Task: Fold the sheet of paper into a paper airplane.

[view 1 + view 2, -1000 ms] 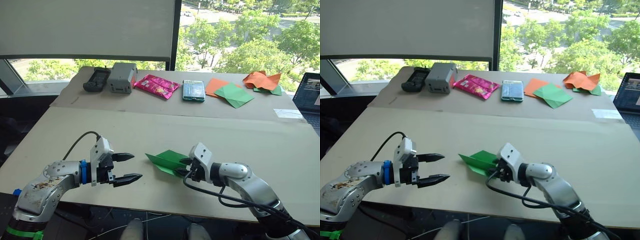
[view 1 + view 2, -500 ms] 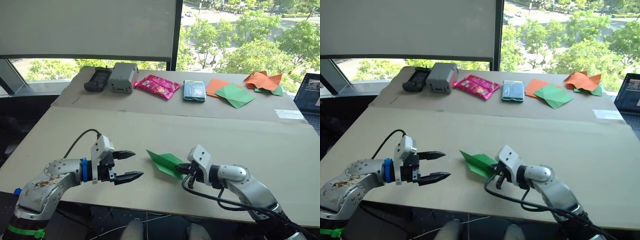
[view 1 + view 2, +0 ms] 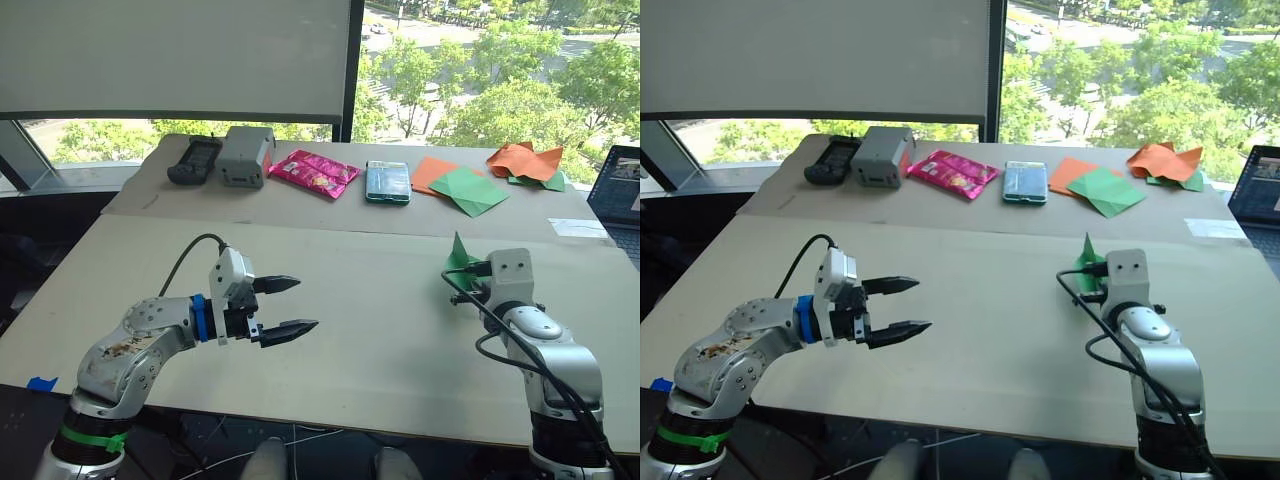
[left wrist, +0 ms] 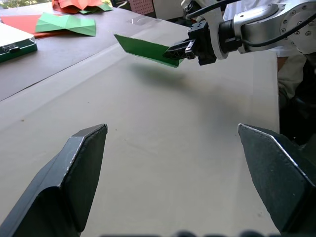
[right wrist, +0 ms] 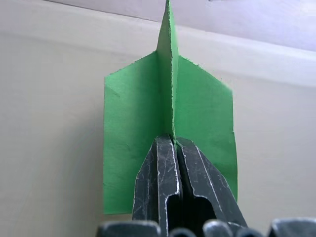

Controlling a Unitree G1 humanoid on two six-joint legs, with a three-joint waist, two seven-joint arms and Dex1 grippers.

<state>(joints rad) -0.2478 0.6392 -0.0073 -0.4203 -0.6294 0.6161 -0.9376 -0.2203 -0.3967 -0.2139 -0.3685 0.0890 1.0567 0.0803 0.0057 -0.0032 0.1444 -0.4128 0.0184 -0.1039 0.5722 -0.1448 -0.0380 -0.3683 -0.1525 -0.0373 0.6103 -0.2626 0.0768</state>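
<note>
Right of centre frame, the right gripper [image 5: 173,143] pinches the paper airplane [image 5: 168,123] by its keel, nose pointing away above the table [image 3: 350,280]; the left gripper [image 3: 290,307] hangs wide open, empty, well apart.

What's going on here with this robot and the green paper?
The robot is making a paper airplane. Its right gripper is shut on the folded green airplane and holds it up off the table, nose pointing away. The left gripper hovers open over the table, holding nothing. Spare paper sheets lie at the far edge.
</note>
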